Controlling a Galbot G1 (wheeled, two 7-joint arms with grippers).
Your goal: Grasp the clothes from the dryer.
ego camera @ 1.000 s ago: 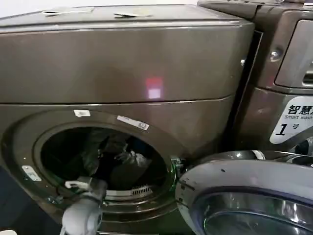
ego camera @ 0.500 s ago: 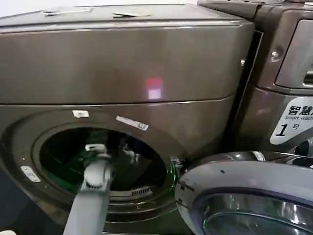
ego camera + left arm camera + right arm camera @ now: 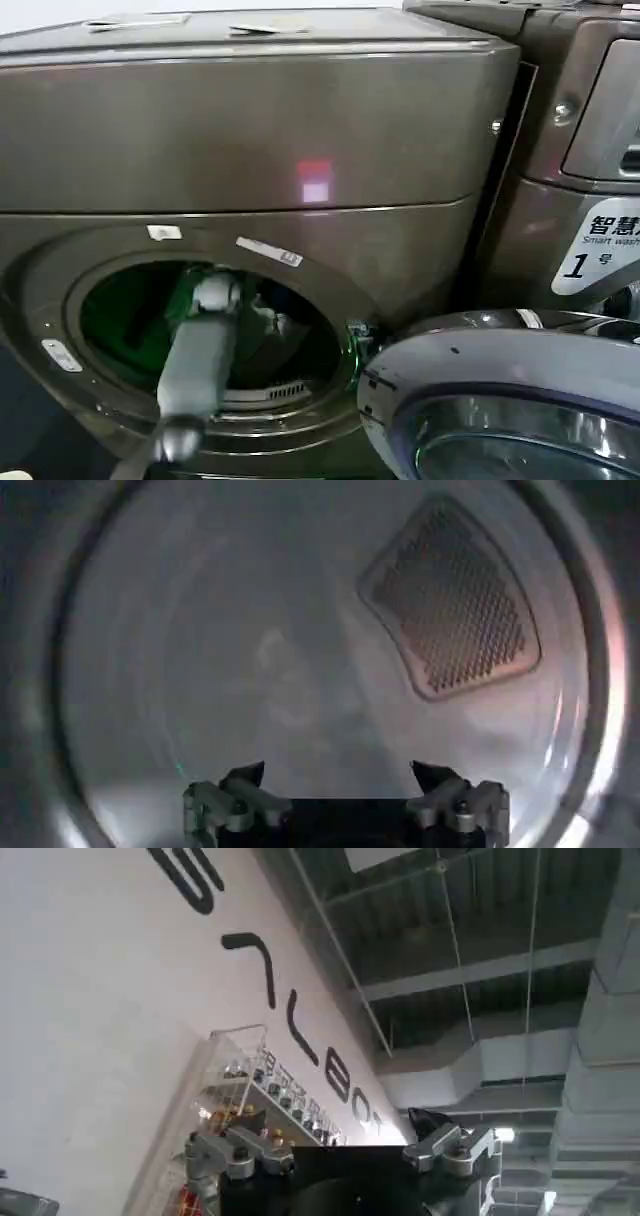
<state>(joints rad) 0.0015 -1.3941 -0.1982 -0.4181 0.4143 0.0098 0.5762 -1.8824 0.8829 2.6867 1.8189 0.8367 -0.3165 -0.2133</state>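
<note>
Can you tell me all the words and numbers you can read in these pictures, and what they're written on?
"1": big number on the white sticker on the bronze-brown machine at the right; the Chinese characters and small "Smart wash..." line above it are cut off at the edge.
"LBOT": black letters on the white wall, the end of a longer word.
Small white labels round the bronze-brown dryer porthole: too small to read.

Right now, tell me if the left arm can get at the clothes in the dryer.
Probably yes: the door is swung open and the left hand, open, is already inside the dryer, though facing the drum's pale inside wall, not the clothes.
</note>
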